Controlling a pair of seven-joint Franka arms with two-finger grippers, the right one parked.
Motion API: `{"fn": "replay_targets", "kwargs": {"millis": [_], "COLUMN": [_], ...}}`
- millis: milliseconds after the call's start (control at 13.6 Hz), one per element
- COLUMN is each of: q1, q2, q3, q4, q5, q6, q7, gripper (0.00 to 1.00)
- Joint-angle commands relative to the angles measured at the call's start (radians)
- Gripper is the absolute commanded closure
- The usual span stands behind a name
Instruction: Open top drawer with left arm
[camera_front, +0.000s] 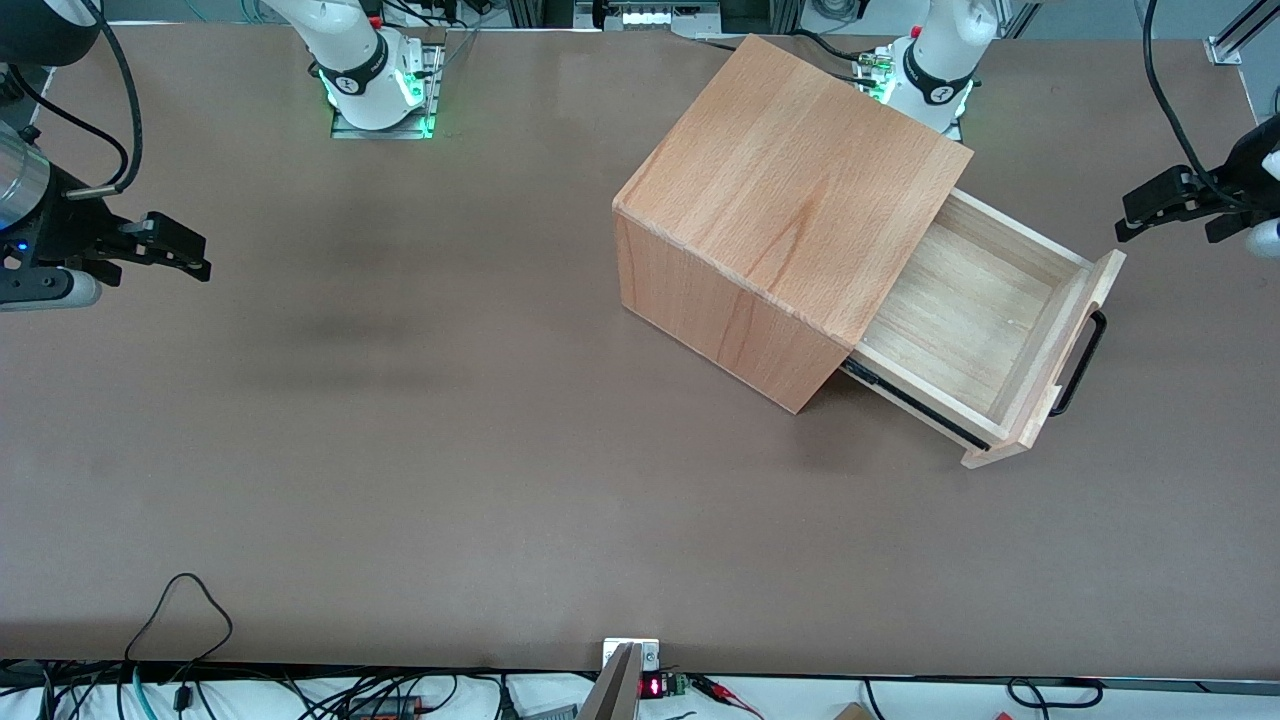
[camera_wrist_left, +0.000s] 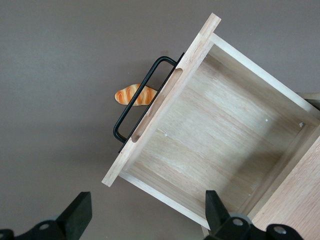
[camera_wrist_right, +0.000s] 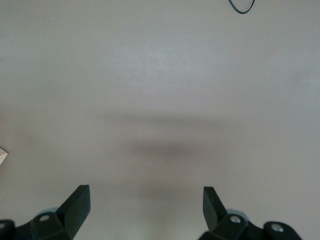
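The top drawer (camera_front: 965, 315) of the beech-wood cube box (camera_front: 790, 200) stands pulled far out toward the working arm's end of the table. Its pale inside (camera_wrist_left: 215, 130) holds nothing. The black wire handle (camera_front: 1082, 362) sits on the drawer front, also seen in the left wrist view (camera_wrist_left: 141, 98). A black side rail (camera_front: 915, 402) shows along the drawer's nearer side. The left arm's gripper (camera_front: 1170, 215) hangs above the table, off the drawer front and apart from the handle. It (camera_wrist_left: 146, 210) is open, with nothing between its fingers.
A small orange bread-shaped toy (camera_wrist_left: 131, 96) lies on the brown table (camera_front: 400, 450) under the handle. The working arm's base (camera_front: 935, 75) stands close by the box's farther corner. Cables (camera_front: 180, 620) trail along the table's near edge.
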Motion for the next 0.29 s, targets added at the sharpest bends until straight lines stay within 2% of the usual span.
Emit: {"fn": "replay_targets", "kwargs": {"millis": [0,221], "q1": [-0.003,-0.003], "q2": [0.004,0.004], "q3": [0.000,-0.001], "q4": [0.023,0.025], "q5": [0.018,0.020], "q6": [-0.007,-0.007], "q7": [-0.001,-0.005], "gripper": [0.00,0.00]}}
